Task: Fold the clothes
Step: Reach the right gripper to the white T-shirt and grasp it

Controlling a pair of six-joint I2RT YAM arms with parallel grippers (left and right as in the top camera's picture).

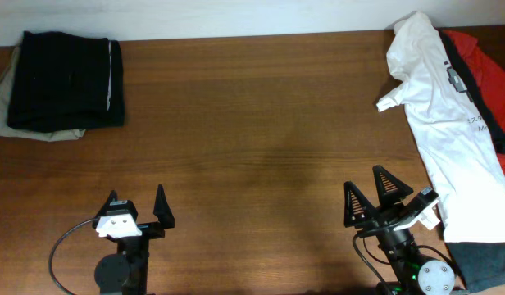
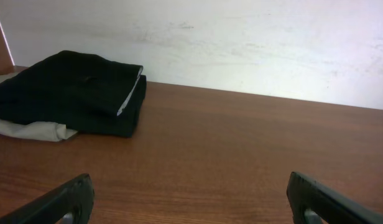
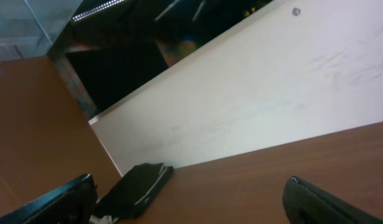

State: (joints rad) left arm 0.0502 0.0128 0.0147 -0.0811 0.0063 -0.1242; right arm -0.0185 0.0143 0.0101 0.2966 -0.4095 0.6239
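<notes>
A large white T-shirt with small dark lettering lies crumpled along the table's right edge, on top of a black-and-red garment. My right gripper is open and empty near the front edge, just left of the shirt's lower end. My left gripper is open and empty at the front left. The wrist views show the finger tips of the left gripper and of the right gripper over bare wood.
A folded black garment lies on a folded beige one at the back left; the black garment also shows in the left wrist view and the right wrist view. A white wall runs behind the table.
</notes>
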